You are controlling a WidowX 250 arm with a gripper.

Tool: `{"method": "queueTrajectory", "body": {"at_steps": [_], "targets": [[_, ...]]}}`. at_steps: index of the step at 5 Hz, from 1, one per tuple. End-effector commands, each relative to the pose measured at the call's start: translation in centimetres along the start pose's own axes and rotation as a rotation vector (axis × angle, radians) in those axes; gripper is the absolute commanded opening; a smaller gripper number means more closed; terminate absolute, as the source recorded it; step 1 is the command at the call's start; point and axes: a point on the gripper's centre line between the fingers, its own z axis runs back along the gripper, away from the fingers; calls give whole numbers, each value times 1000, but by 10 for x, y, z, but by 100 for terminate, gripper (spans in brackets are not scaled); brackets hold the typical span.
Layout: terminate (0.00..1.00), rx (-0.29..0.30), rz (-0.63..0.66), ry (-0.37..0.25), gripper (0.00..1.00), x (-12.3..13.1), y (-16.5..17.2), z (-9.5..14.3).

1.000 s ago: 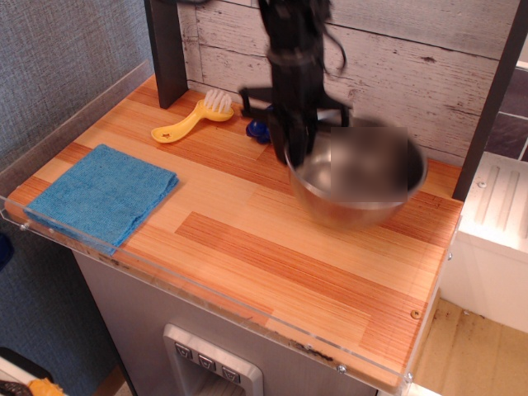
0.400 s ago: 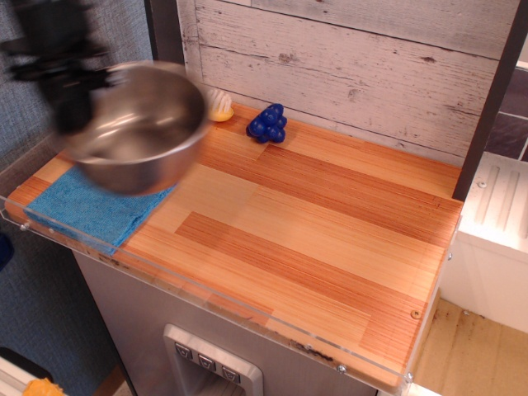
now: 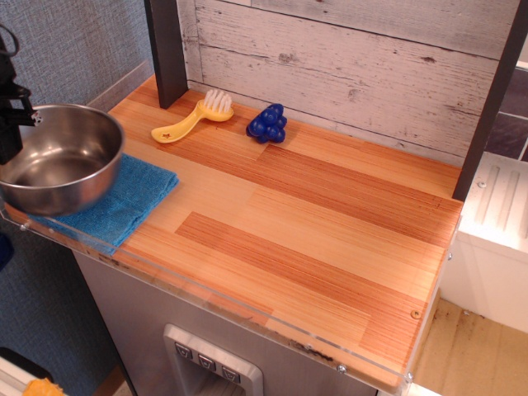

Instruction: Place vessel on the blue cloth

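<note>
At the desk's (image 3: 313, 247) far left edge, the gripper (image 3: 11, 124), clamped on the bowl's (image 3: 59, 169) rim, holds it over the blue cloth (image 3: 124, 202), partly overhanging the edge. Right of the gripper, bare wood lies open, with brush (image 3: 194, 117) and toy grapes (image 3: 268, 124) by the wall. Moments earlier the bowl hung further right.
</note>
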Motion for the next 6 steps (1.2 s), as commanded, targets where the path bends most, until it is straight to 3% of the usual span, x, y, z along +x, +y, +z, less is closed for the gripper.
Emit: {"method": "queueTrajectory", "body": {"at_steps": [1,3,6], "targets": [[0,27,3,-76,0,21,7,14],[0,6,-16,-106,0,23,-10,19],[0,8,-40,-62,0,26,-22,-5]]}}
